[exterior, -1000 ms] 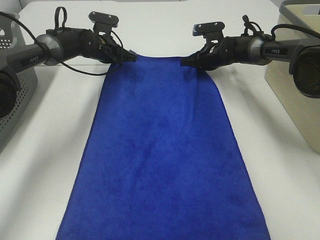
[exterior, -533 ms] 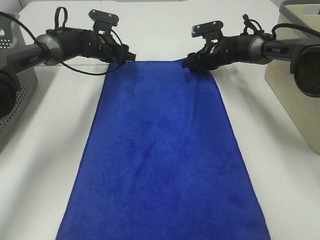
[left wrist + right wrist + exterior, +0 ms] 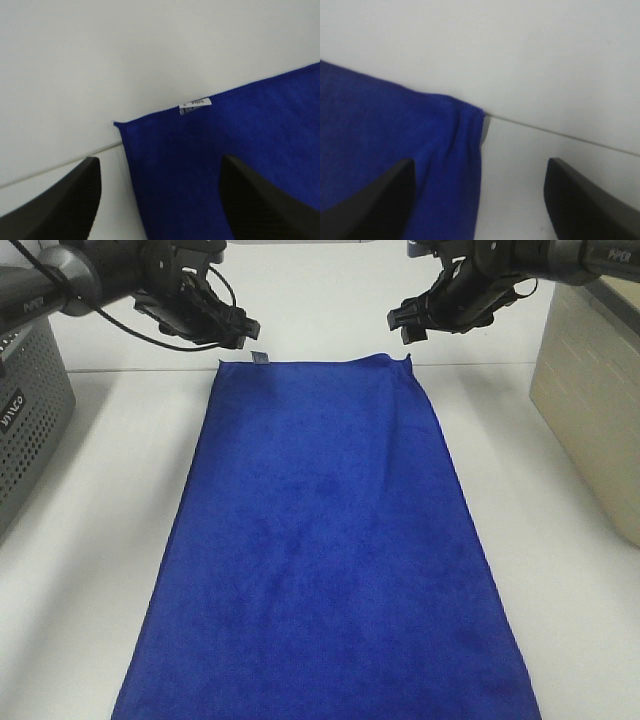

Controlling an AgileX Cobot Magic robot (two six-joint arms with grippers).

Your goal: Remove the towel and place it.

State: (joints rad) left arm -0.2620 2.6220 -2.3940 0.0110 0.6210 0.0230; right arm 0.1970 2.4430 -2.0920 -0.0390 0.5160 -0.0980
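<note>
The towel (image 3: 325, 550) is a large royal-blue cloth spread flat along the white table, from about a quarter of the way down the exterior view to its near edge. A small pale tag (image 3: 195, 104) sits on its far short edge near the left corner. My left gripper (image 3: 243, 332) hovers open above and just behind that far left corner (image 3: 118, 124), holding nothing. My right gripper (image 3: 404, 324) hovers open above the far right corner (image 3: 479, 111), also apart from the cloth. In both wrist views the dark fingers (image 3: 65, 200) (image 3: 580, 200) stand wide apart over the towel's corners.
A grey perforated basket (image 3: 28, 425) stands at the left edge of the table. A beige basket (image 3: 592, 410) stands at the right. Bare white table (image 3: 100, 540) lies on both sides of the towel.
Both grippers have let go of the towel's far corners, opened and risen up and back. The far edge of the towel now lies flat on the table.
</note>
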